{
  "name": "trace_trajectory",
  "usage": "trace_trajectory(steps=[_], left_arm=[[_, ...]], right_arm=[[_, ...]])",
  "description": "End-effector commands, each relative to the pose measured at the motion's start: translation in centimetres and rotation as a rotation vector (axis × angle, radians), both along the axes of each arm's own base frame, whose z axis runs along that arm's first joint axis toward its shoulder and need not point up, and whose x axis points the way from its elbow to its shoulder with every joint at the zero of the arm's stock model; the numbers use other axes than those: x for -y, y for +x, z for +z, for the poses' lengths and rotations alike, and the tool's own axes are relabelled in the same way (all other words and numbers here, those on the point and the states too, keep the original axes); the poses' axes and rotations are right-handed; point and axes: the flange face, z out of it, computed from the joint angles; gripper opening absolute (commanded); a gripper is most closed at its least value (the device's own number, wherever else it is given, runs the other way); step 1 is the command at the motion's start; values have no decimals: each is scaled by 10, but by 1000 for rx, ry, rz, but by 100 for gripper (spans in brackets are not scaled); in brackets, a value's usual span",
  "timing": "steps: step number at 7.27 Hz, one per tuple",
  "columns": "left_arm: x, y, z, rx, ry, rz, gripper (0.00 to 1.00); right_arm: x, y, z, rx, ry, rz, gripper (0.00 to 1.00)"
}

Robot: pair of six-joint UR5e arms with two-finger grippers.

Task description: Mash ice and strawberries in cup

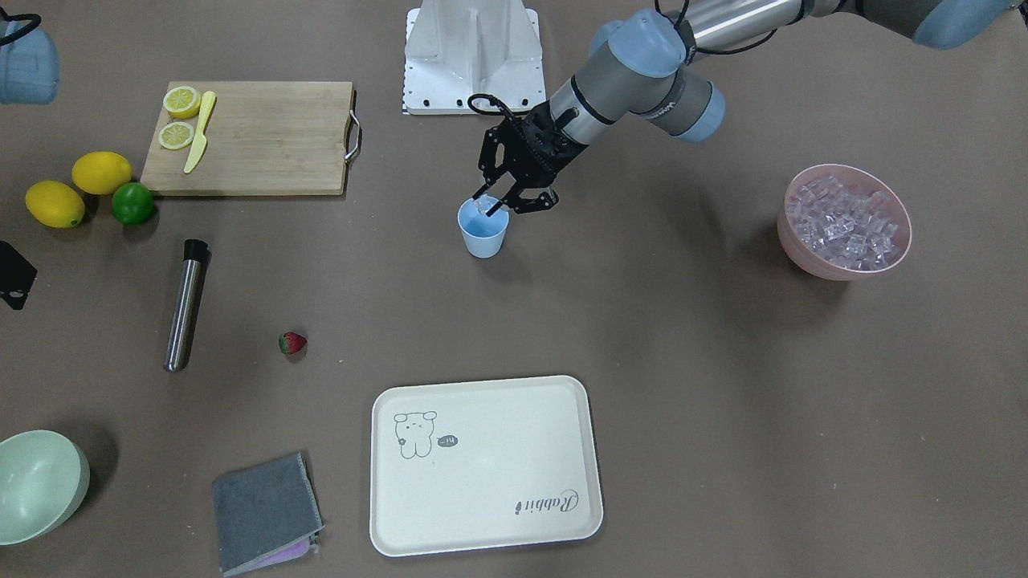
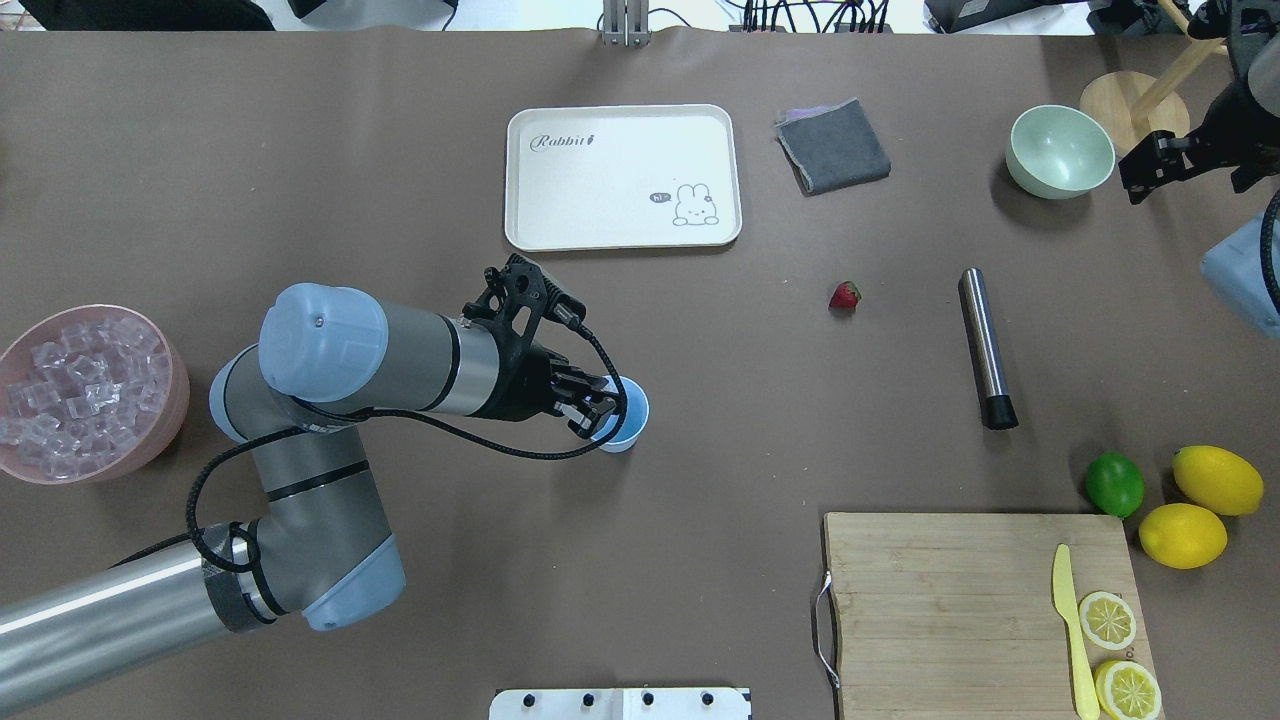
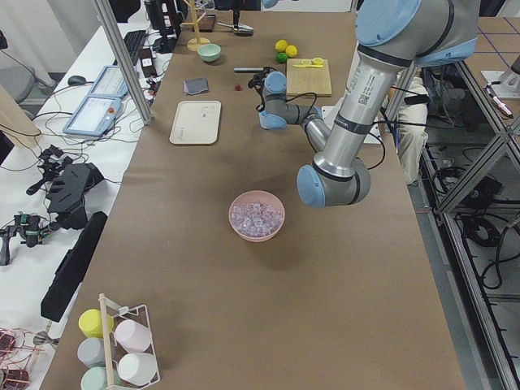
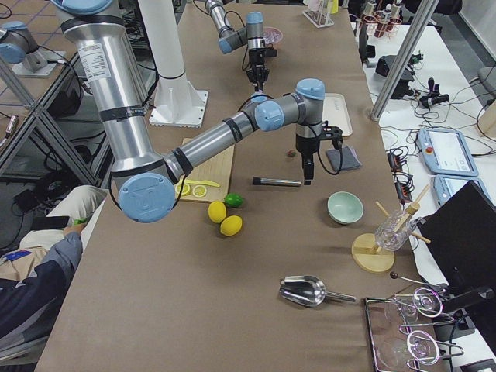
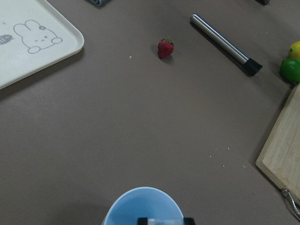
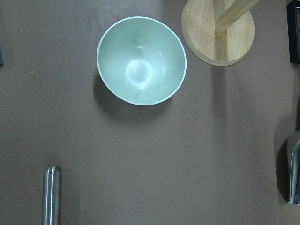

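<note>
Left gripper (image 1: 491,202): poised over the mouth of the cup (image 1: 484,234), fingertips pinched together on a single ice cube (image 1: 483,205) held just inside the rim.
Cup: light blue, upright at mid-table on the brown table (image 1: 683,337), with the cream tray (image 1: 482,466) well apart on the operators' side.
Ice (image 1: 843,221): the rest is heaped in a pink bowl (image 1: 791,241), well apart from the cup on the robot's left.
Strawberry (image 1: 292,343): lies alone on the bare table, between the cup and the steel muddler (image 1: 185,309), touching neither.
Right gripper (image 2: 1145,170): hangs above the table near the pale green bowl (image 6: 117,75); its fingers are wide apart.
</note>
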Motion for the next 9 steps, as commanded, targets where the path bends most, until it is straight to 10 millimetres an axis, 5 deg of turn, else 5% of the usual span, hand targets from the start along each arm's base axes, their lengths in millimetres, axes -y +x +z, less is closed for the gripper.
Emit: trace_trajectory(steps=[1, 2, 4, 6, 9], left_arm=[[3, 6, 1, 3, 4, -6, 0], [3, 3, 0, -17, 53, -4, 85], [6, -4, 1, -34, 66, -11, 94], [31, -35, 3, -39, 66, -22, 94], [83, -136, 74, 19, 133, -12, 94]], right_arm=[[-1, 2, 2, -2, -4, 5, 100], [-2, 2, 1, -2, -2, 5, 100], [-1, 2, 1, -3, -2, 5, 100], [-1, 1, 0, -2, 1, 4, 100], [1, -4, -7, 11, 9, -4, 100]])
